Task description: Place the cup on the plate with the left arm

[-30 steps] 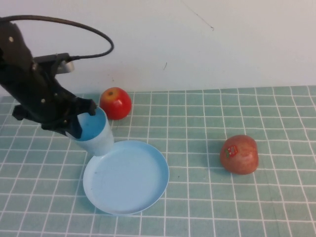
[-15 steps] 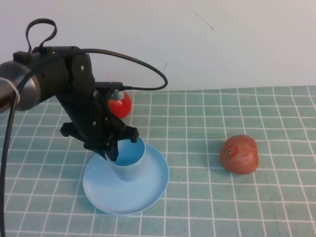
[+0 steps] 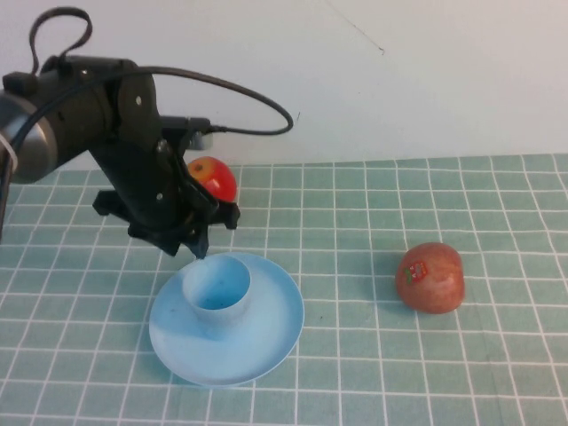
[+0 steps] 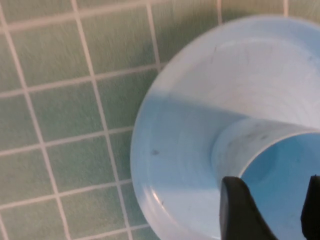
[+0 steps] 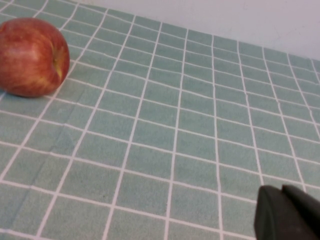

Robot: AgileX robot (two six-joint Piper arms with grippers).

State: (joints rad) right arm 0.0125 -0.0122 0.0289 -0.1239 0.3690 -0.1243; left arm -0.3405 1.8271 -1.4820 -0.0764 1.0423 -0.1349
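Note:
The light-blue cup (image 3: 216, 288) stands upright near the middle of the round light-blue plate (image 3: 266, 335). My left gripper (image 3: 193, 241) hovers just above and behind the cup's rim, open and holding nothing. In the left wrist view the cup (image 4: 235, 145) sits on the plate (image 4: 170, 165), and the left gripper (image 4: 275, 187) has its two black fingers spread over the cup's mouth. My right gripper (image 5: 289, 212) is out of the high view. It hangs low over the tiled mat, shut and empty.
A red apple (image 3: 216, 177) lies behind the plate, partly hidden by the left arm. A second reddish apple with a sticker (image 3: 430, 277) lies to the right; one apple (image 5: 32, 56) shows in the right wrist view. A green tiled mat (image 3: 355, 373) covers the table.
My left gripper carried the cup from beside the plate's far-left rim onto the plate, let go of it, and drew up and back. The cup now stands free.

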